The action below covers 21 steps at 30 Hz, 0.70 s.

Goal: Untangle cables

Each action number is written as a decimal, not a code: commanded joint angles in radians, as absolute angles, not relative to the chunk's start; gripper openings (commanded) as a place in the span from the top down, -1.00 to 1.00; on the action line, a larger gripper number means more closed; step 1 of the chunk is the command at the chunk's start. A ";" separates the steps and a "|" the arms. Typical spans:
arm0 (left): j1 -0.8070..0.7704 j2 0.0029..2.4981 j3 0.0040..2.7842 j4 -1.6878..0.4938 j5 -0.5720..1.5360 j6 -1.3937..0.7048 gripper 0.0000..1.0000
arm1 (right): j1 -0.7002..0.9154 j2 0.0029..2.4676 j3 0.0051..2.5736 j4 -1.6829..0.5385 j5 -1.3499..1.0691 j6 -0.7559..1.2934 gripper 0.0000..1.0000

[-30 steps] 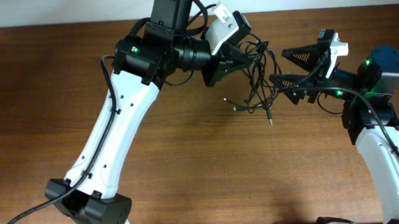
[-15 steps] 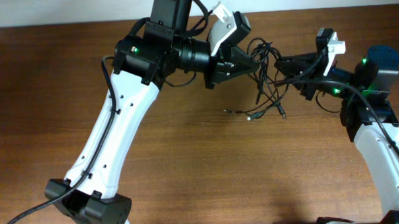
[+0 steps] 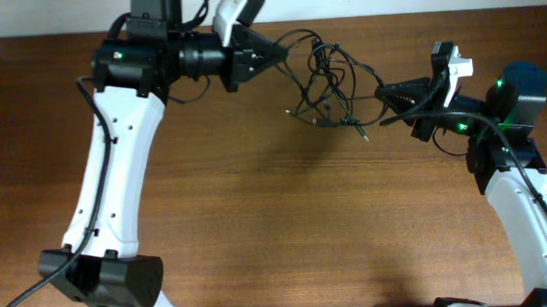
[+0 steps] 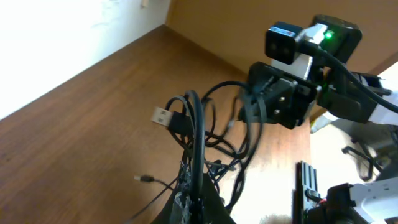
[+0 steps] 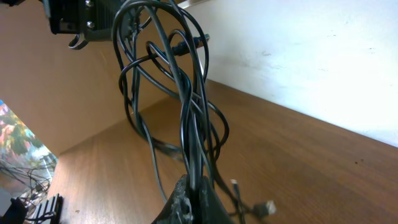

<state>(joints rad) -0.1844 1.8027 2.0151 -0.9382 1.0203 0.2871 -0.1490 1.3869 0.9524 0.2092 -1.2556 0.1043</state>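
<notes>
Now that the right end effector (image 3: 383,95) has closed, the cables (image 3: 330,75) are gripped at two points. One second earlier its fingers stood wide apart on either side of the outer strands. They are now clamped on a few strands, which the right wrist view shows rising straight out from between the fingertips (image 5: 180,205). The left end effector (image 3: 276,50) is closed on the opposite side of the same bundle, as it was throughout the last second.

The second change is one of position. The left arm has drawn back, away from the right end effector, carrying its strands with it. The two end effectors, formerly close on either side of the clump, are now well apart, and the cables span the gap between them. The bundle has spread from a compact clump into open loops, with the densest crossing near the middle of the span. Loose plug ends (image 3: 363,134) hang below the span, spread across the gap. A flat plug (image 4: 163,116) stands just ahead of the left end effector in the left wrist view. The bundle appears to hang above the worktop (image 3: 258,219) rather than lie on it.

Assessment: the task has passed from securing the cables to pulling them apart. The loops are still crossed, so no cable is yet free. Further pulling may tighten a crossing instead of releasing it.
</notes>
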 commanded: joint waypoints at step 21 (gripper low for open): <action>-0.121 1.767 2.032 -0.989 0.421 0.116 1.00 | -0.152 1.394 0.954 0.212 -1.272 0.104 0.92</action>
